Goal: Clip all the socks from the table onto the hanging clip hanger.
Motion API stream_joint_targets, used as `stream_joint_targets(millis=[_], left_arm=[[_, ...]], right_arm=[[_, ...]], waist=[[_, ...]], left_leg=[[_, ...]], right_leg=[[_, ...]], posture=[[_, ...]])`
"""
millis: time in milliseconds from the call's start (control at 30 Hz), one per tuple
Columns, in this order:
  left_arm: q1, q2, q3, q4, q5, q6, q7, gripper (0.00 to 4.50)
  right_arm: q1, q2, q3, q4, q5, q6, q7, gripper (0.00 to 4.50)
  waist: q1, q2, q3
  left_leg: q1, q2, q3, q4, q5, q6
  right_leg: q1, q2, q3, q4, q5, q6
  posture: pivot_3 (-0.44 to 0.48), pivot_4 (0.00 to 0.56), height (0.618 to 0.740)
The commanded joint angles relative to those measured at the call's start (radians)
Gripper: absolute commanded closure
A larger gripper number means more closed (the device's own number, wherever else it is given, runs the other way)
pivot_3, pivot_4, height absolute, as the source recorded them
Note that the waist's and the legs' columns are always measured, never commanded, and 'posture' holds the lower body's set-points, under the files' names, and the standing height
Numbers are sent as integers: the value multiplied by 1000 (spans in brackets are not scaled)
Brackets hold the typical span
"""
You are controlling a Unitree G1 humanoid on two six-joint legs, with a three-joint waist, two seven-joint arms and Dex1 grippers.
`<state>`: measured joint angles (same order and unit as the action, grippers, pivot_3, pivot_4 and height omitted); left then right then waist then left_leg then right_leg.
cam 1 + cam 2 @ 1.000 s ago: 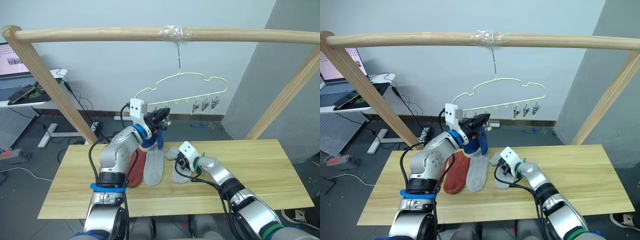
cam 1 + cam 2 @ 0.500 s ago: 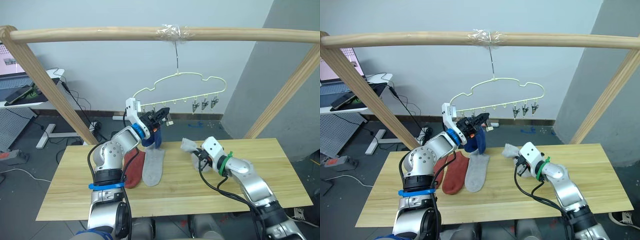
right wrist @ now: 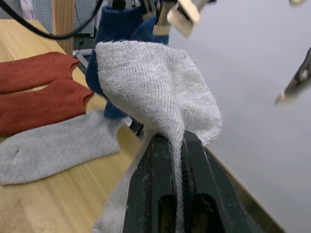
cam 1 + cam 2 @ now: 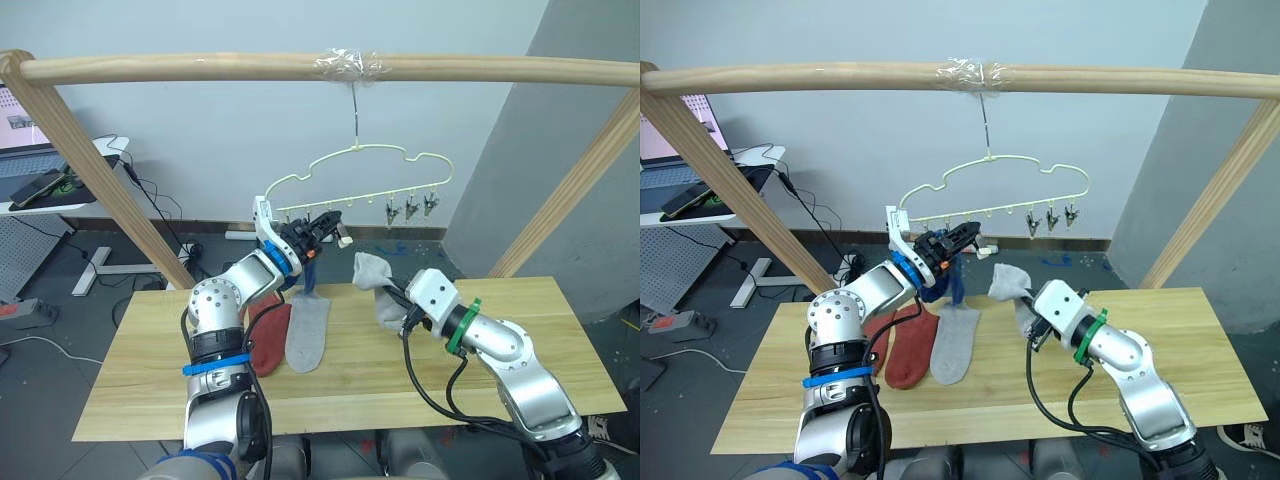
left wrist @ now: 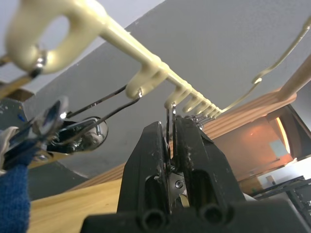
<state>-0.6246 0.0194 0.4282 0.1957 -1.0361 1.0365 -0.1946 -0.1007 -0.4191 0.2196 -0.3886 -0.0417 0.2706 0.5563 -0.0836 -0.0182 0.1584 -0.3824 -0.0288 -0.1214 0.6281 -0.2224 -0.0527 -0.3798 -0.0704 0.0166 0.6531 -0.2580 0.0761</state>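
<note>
My right gripper [image 3: 176, 145] is clamped on a grey sock [image 3: 160, 92], lifted off the table [image 4: 560, 330]. My left gripper [image 5: 170, 145] pinches a clip [image 5: 169, 124] on the hanger [image 4: 400, 155]. Next, I'd feed the sock's edge into that clip.

Silver arms, black fingers
Left arm [image 4: 225, 300] has blue bands; right arm [image 4: 505, 350] a green ring, white wrist blocks, black cables.

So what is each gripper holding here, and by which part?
The right gripper pinches a light grey sock by a fold near its middle. The left gripper squeezes the wire handles of a metal clip on the clip hanger.
</note>
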Motion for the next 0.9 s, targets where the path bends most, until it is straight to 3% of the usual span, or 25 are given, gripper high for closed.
stream_joint_targets(millis=[33, 900], left_arm=[[-29, -3, 8, -4, -36, 3, 18, 4444], [-16, 1, -5, -29, -54, 0, 19, 4444]], right_arm=[[-20, 5, 6, -45, -8, -15, -8, 4465], [-97, 54, 35, -9, 1, 0, 4, 4465]], waist=[[0, 0, 0], [0, 0, 0]], left_leg=[[0, 0, 0, 0, 0, 0], [-2, 0, 0, -2, -1, -2]], right_leg=[[0, 0, 0, -1, 0, 0], [0, 0, 0, -6, 0, 0]], posture=[[-141, 115, 740], [-122, 120, 740]])
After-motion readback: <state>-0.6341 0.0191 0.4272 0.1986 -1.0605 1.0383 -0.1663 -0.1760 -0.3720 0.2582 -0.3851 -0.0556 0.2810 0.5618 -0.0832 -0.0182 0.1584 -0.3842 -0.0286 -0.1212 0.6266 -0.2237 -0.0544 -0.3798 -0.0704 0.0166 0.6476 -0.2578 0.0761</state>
